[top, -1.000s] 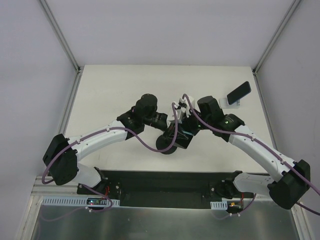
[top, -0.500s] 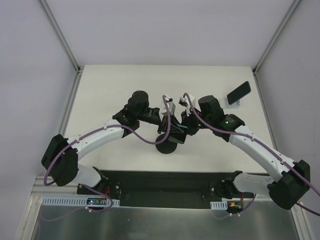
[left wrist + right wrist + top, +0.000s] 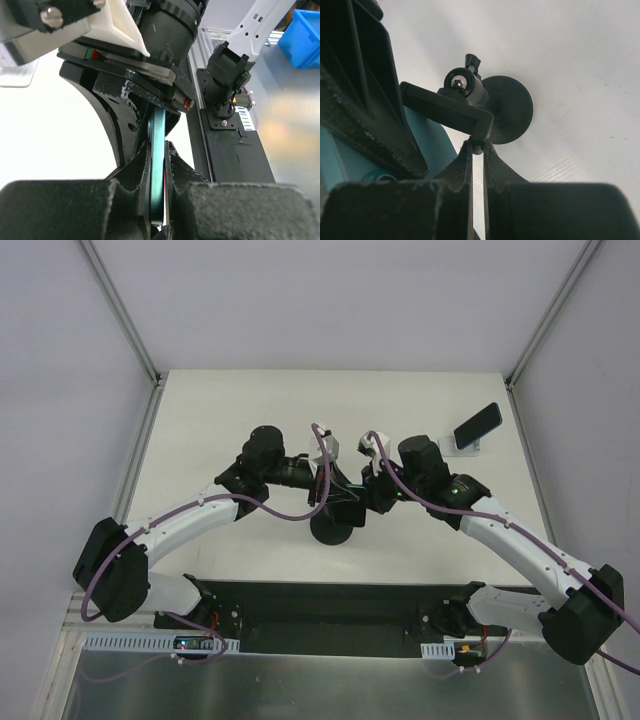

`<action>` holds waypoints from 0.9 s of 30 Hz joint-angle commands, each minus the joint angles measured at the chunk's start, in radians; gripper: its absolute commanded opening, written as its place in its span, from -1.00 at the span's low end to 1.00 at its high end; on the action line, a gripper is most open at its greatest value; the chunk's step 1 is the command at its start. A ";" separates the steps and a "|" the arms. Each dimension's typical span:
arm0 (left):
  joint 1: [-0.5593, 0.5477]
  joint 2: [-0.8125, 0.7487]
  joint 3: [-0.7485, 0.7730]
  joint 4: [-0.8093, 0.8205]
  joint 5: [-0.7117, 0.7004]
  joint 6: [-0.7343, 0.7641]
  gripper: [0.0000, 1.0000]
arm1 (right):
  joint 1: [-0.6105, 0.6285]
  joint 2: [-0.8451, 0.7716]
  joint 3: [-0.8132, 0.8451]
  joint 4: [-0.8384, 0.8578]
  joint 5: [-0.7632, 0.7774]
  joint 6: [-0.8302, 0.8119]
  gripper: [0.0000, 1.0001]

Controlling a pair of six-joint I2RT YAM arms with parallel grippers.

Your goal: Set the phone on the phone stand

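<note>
the left gripper [image 3: 159, 150] was clamped on the thin teal-edged phone [image 3: 159, 122], held edge-on between its fingers. the right gripper [image 3: 477, 146] was closed to a narrow slit, its tips pinching the lower corner of the black clamp [image 3: 445, 107] on top of the black pole stand [image 3: 335, 528]. the stand's round base [image 3: 512, 112] sat on the desk [image 3: 230, 410] about midway between the left and right edges, nearer the near edge than the far one. a teal surface showed just beside the clamp in the right wrist view. both arms met above the pole stand, their grippers close together. a black panel was well apart from them at the far right corner of the desk. it leaned tilted on a small silver-white base, with its dark face up.
</note>
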 commanded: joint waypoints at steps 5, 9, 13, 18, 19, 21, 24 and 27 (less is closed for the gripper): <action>0.033 -0.019 -0.044 0.195 0.005 -0.101 -1.00 | -0.005 -0.031 0.015 0.075 -0.092 0.003 -0.99; 0.056 0.013 -0.020 0.181 0.035 -0.148 -1.00 | -0.005 -0.036 0.012 0.072 -0.092 0.000 -0.99; 0.110 -0.011 -0.058 0.186 0.015 -0.182 -1.00 | -0.005 -0.052 -0.002 0.070 -0.074 -0.005 -0.99; 0.125 -0.015 -0.047 0.145 0.003 -0.220 -1.00 | -0.007 -0.042 -0.011 0.085 -0.088 0.006 -0.99; 0.127 -0.009 -0.040 0.123 -0.010 -0.217 -1.00 | -0.005 -0.040 -0.012 0.085 -0.082 0.006 -0.99; 0.127 -0.013 -0.018 0.030 -0.039 -0.196 -1.00 | -0.007 -0.051 -0.014 0.081 -0.041 0.010 -0.99; 0.119 -0.036 0.019 -0.188 -0.202 -0.116 -1.00 | 0.004 -0.069 -0.017 0.079 0.062 0.045 -0.99; 0.052 -0.082 0.046 -0.379 -0.578 -0.012 -1.00 | 0.113 -0.082 -0.006 0.067 0.372 0.140 -0.99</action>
